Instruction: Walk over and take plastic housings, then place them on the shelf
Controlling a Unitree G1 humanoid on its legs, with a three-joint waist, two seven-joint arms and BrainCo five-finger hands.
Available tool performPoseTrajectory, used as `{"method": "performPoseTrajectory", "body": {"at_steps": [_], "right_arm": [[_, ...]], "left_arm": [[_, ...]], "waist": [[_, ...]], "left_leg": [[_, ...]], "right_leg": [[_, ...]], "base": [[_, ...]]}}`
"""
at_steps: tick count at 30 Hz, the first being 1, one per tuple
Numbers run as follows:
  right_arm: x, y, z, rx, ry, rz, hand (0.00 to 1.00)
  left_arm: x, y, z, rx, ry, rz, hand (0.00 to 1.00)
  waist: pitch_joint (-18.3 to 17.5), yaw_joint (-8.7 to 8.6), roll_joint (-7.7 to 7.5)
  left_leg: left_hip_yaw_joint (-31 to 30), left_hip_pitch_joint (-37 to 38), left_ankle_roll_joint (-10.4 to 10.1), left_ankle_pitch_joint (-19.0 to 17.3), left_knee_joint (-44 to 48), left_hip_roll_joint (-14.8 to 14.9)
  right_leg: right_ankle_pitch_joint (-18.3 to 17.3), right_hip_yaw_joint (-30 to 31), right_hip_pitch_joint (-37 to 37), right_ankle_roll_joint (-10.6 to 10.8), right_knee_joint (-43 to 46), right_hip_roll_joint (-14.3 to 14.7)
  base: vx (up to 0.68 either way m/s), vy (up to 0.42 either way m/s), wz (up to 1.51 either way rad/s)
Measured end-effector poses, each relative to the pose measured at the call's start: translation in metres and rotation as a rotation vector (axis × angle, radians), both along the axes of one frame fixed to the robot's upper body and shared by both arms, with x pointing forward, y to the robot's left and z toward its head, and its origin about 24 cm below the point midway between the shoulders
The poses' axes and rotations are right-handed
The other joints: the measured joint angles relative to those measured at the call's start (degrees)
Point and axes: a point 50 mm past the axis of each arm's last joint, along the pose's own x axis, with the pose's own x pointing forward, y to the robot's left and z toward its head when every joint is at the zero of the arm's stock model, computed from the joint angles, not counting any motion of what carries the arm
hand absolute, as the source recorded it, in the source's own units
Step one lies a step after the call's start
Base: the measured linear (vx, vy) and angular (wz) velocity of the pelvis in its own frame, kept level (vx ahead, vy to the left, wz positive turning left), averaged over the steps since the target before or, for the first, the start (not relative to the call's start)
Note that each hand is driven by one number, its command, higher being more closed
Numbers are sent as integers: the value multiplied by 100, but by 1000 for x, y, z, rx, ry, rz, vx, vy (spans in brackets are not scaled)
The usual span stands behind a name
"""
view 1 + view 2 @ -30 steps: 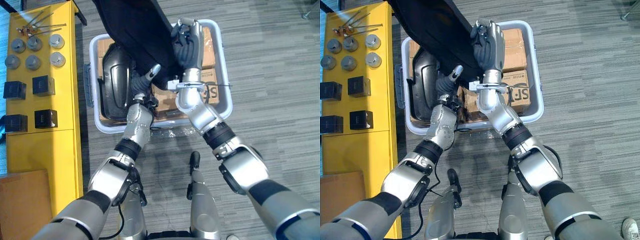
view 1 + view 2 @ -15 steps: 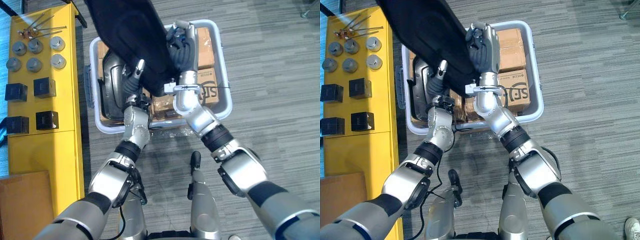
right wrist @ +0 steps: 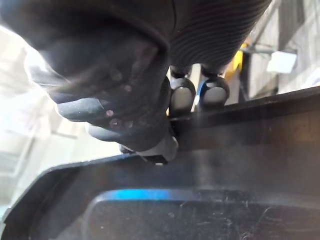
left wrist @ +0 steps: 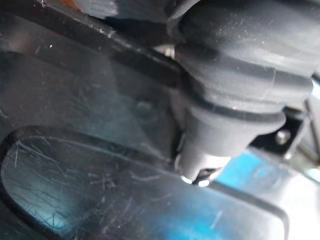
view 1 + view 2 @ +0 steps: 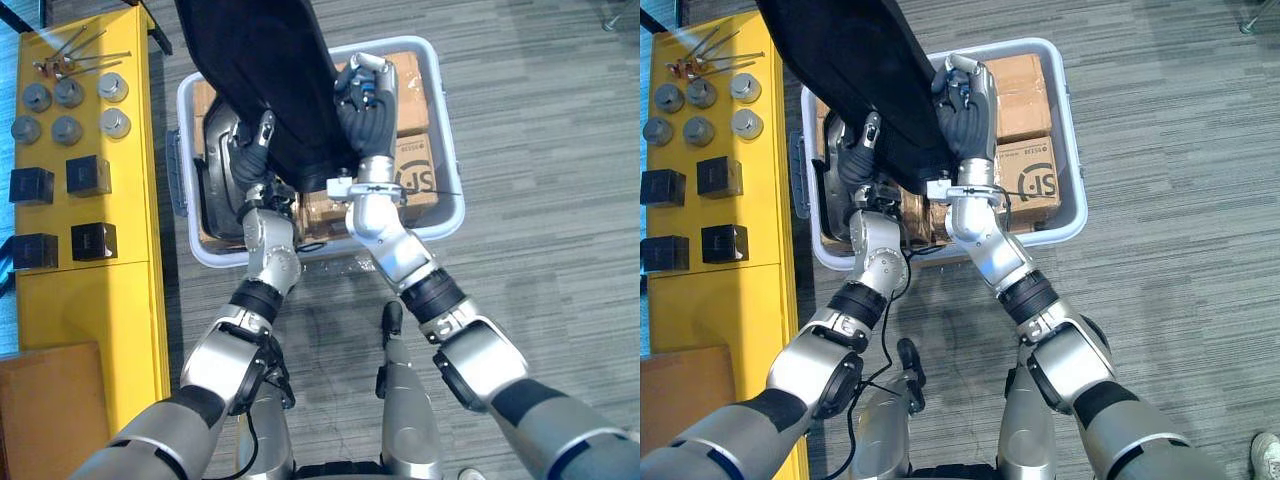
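You hold 1 black housing (image 5: 265, 70) up over the grey bin (image 5: 447, 150).
Your right hand (image 5: 365, 105) has its fingers curled over one edge of it, and your left hand (image 5: 247, 160) pinches the opposite edge with the thumb. The yellow shelf (image 5: 90, 280) stands just beside the bin.

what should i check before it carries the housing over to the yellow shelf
1. Left hand curled on the held housing: ok.
2. Right hand curled on its opposite edge: ok.
3. Held housing's lower end clear of the bin: cannot tell.
4. Second housing lying in the bin, not snagged: cannot tell.
5. Bare spot on the yellow shelf, on the robot's side of the black cubes: ok.
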Motion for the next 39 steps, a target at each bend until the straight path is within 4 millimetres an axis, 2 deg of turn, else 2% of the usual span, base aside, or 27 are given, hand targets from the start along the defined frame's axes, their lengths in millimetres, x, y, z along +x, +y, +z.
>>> {"method": "performPoseTrajectory", "body": {"at_steps": [12, 13, 18, 21, 30, 33, 39], "right_arm": [[1, -7, -19, -2, 66, -26, 100], [1, -8, -21, -1, 71, -31, 0], [5, -13, -27, -21, 102, -60, 0], [9, -19, -33, -27, 141, -83, 0], [9, -17, -34, -30, 144, -73, 0], [8, -15, -34, -34, 145, -69, 0], [8, -14, -35, -35, 145, -68, 0]], "left_arm": [[-6, 2, -11, 110, 41, 55, 100], [-7, 1, -12, 127, 48, 58, 100], [-6, -1, -15, 165, 143, 91, 100], [-4, -4, -22, 199, 266, 124, 100], [-2, -4, -35, 257, 431, 196, 100], [-2, -6, -43, 261, 498, 204, 100], [-4, -6, -46, 223, 575, 274, 100]], "waist": [[0, 7, 0], [0, 8, 0], [-37, 20, 66], [-53, 20, 103], [-54, 43, 106], [-82, 47, 155], [-145, 75, 262]], "left_leg": [[-21, 68, 1, 1, 0, 0], [-21, 96, 1, 1, -3, 0], [-14, 131, 1, 1, -12, -1], [-11, 136, 0, 2, -14, -1], [-27, 133, 1, 4, -22, -2], [-39, 121, 1, 5, -34, -5], [-48, 113, -2, 10, -61, -6]], "right_leg": [[0, -16, 97, 0, 0, 0], [0, -16, 124, 0, -1, 0], [0, -15, 147, 0, -2, -3], [1, -16, 148, 2, -2, -3], [2, -28, 159, 3, -10, -3], [2, -38, 160, 4, -16, -5], [2, -51, 160, 4, -28, -5]], "base": [[0, 0, 0], [0, 0, 0], [0, 0, 0], [-9, 22, -1], [0, 0, 0], [0, 0, 0], [0, 0, 0]]}}
